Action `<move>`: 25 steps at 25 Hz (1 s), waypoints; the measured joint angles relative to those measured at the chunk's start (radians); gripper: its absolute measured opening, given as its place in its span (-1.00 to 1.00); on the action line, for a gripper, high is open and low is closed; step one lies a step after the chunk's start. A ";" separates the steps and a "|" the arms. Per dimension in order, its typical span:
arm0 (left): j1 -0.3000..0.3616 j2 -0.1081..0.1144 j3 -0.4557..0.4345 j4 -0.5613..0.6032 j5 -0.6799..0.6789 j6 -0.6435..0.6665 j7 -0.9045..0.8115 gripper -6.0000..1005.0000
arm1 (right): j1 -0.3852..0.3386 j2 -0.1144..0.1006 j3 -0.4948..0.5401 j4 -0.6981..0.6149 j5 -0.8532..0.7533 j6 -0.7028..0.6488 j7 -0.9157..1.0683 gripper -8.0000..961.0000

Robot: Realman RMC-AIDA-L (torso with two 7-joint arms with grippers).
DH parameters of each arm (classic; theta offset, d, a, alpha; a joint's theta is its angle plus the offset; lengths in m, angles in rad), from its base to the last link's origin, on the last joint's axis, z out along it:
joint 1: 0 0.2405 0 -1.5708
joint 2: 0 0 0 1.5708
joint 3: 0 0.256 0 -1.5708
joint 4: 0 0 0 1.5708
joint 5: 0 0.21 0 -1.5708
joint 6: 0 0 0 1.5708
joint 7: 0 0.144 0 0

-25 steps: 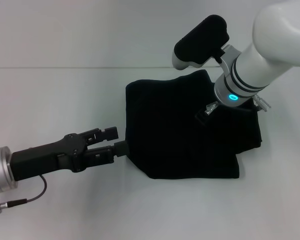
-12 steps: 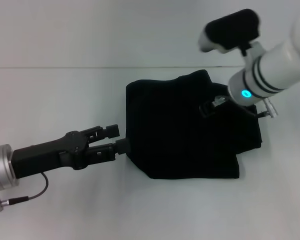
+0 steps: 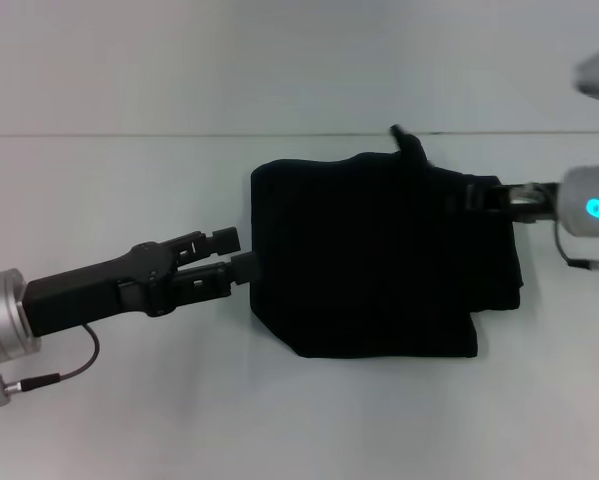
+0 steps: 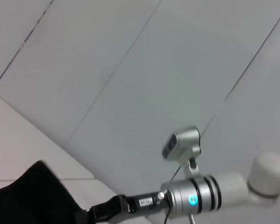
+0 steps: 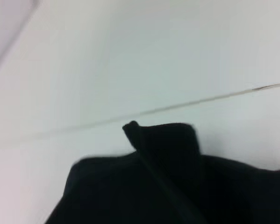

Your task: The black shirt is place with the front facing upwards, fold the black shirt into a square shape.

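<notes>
The black shirt (image 3: 379, 260) lies folded into a rough square in the middle of the white table (image 3: 129, 190), its print and label hidden. A small corner of cloth (image 3: 409, 143) sticks up at its far edge, and it also shows in the right wrist view (image 5: 161, 140). My left gripper (image 3: 235, 253) is open at the shirt's left edge, its lower finger well above the hem. My right gripper (image 3: 479, 195) reaches in low from the right, over the shirt's far right part. The left wrist view shows the shirt (image 4: 32, 196) and the right gripper (image 4: 107, 212) at its edge.
A thin seam line (image 3: 129, 135) runs across the table behind the shirt. A cable (image 3: 64, 375) hangs from my left wrist near the front left. Bare table surface surrounds the shirt on all sides.
My right arm has swung from above the shirt out to the right and dropped low. A cloth corner now stands up at the far edge. My left gripper has barely moved.
</notes>
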 joint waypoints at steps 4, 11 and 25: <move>-0.005 -0.003 0.000 -0.012 -0.002 0.001 -0.001 0.76 | -0.043 -0.004 0.129 0.117 0.197 0.008 -0.175 -0.93; -0.015 -0.005 0.000 -0.063 -0.006 -0.006 -0.002 0.76 | -0.054 -0.020 0.310 0.311 0.359 0.007 -0.386 -0.93; -0.016 -0.011 0.000 -0.077 -0.006 -0.017 -0.010 0.76 | -0.085 -0.016 0.422 0.383 0.385 0.011 -0.492 -0.92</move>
